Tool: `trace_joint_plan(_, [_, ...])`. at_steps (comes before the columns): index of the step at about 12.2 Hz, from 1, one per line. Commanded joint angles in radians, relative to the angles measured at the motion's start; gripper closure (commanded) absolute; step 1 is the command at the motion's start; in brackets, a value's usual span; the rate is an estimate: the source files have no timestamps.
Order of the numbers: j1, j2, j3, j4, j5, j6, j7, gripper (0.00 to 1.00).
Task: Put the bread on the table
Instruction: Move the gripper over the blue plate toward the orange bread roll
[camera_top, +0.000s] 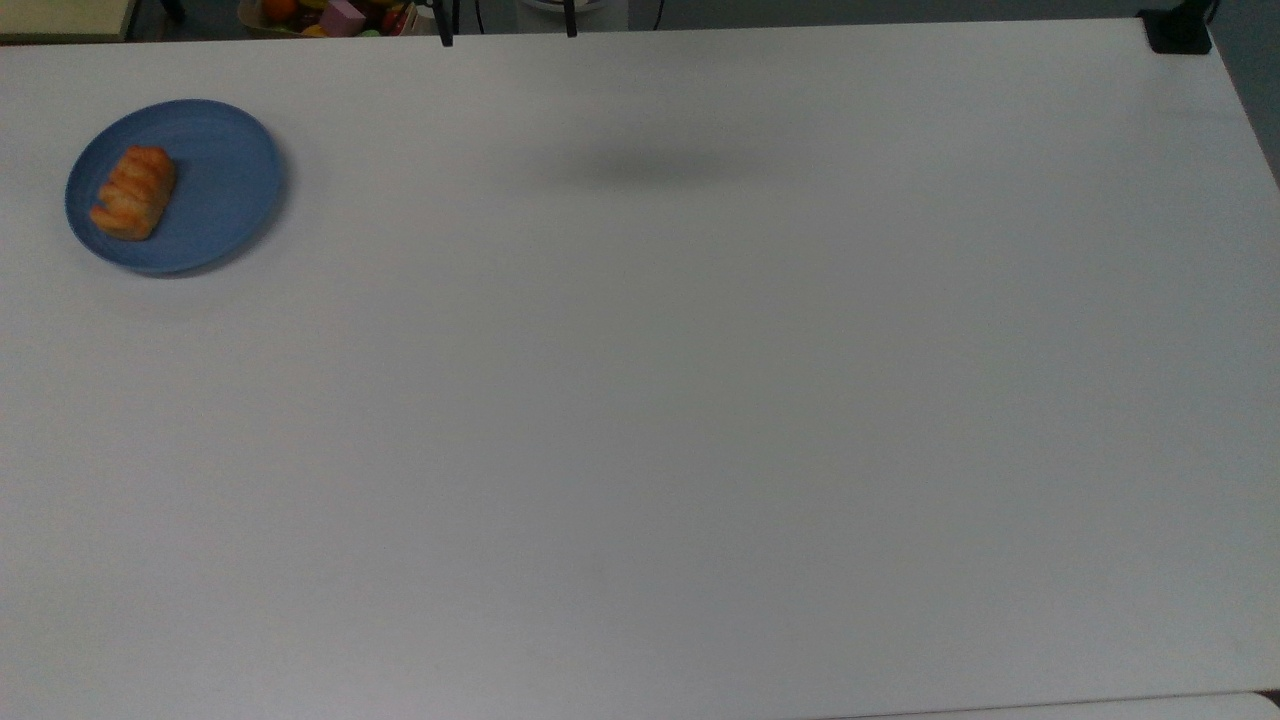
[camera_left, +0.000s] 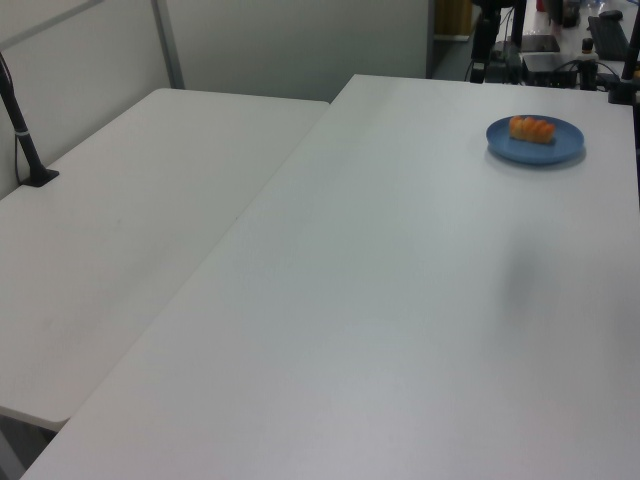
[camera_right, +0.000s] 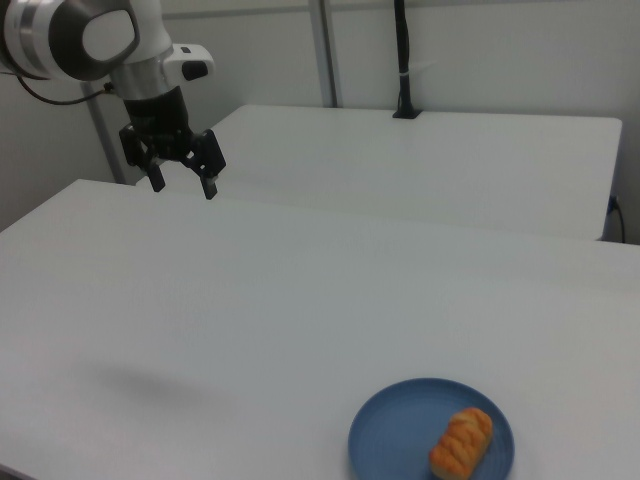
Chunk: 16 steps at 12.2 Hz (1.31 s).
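Observation:
The bread (camera_top: 133, 192) is a small golden-orange ridged pastry lying on a round blue plate (camera_top: 220, 190) at the top view's far left. It also lies on the plate as the bread (camera_left: 531, 129) at the left view's upper right and as the bread (camera_right: 461, 443) near the right view's bottom edge. The white table (camera_top: 700, 400) carries the plate. My gripper (camera_right: 183, 187) hangs open and empty high above the table at the right view's upper left, far from the bread.
A second white table (camera_right: 430, 165) adjoins the far side in the right view, with a black post (camera_right: 402, 60) on it. A black clamp (camera_top: 1178, 30) sits at the top view's upper right corner. Coloured items (camera_top: 335, 14) lie beyond the top edge.

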Motion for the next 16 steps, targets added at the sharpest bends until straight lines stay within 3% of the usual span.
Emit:
trace_joint_plan(1, [0.001, -0.012, -0.003, -0.013, 0.004, -0.05, -0.066, 0.0])
trace_joint_plan(5, [-0.037, -0.012, -0.01, -0.01, -0.001, -0.095, -0.213, 0.0])
trace_joint_plan(7, [-0.049, -0.014, -0.027, -0.006, -0.011, -0.097, -0.205, 0.0])
trace_joint_plan(12, [-0.058, 0.072, -0.263, 0.109, -0.015, -0.086, -0.272, 0.0])
trace_joint_plan(16, [-0.153, 0.132, -0.374, 0.111, -0.008, -0.046, -0.482, 0.0])
